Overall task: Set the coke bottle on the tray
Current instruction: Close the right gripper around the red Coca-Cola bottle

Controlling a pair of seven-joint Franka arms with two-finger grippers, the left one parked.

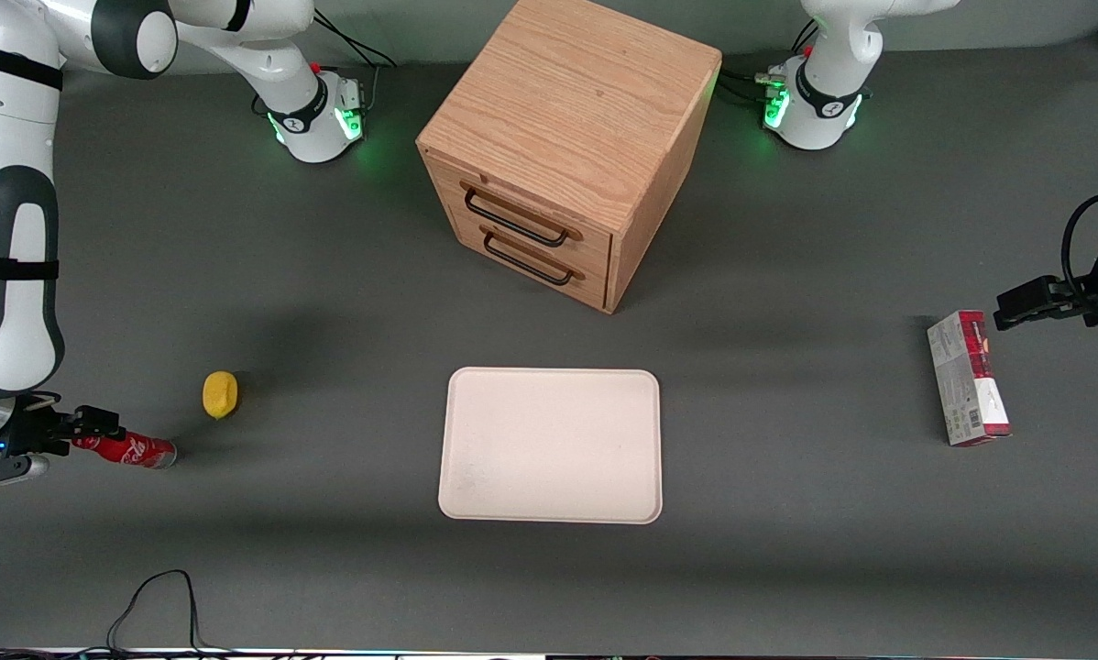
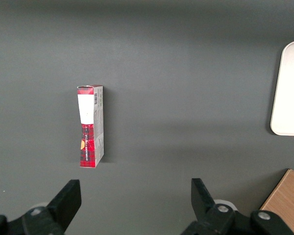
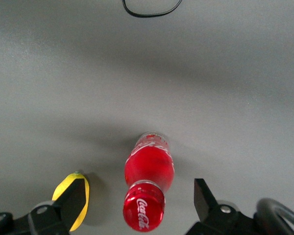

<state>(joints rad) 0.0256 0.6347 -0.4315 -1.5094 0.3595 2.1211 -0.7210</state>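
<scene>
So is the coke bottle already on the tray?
No: the coke bottle stands on the table toward the working arm's end, between the open gripper fingers, apart from the tray.

Gripper (image 1: 86,431) fingers spread astride coke bottle (image 1: 127,449); yellow object (image 1: 220,394) beside; bare table (image 1: 329,458) toward tray (image 1: 549,380).

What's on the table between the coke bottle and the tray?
Nothing but bare grey table, the front view shows. The coke bottle sits at the gripper, jaws open around it; the tray lies apart. The yellow thing sits off that line.
</scene>
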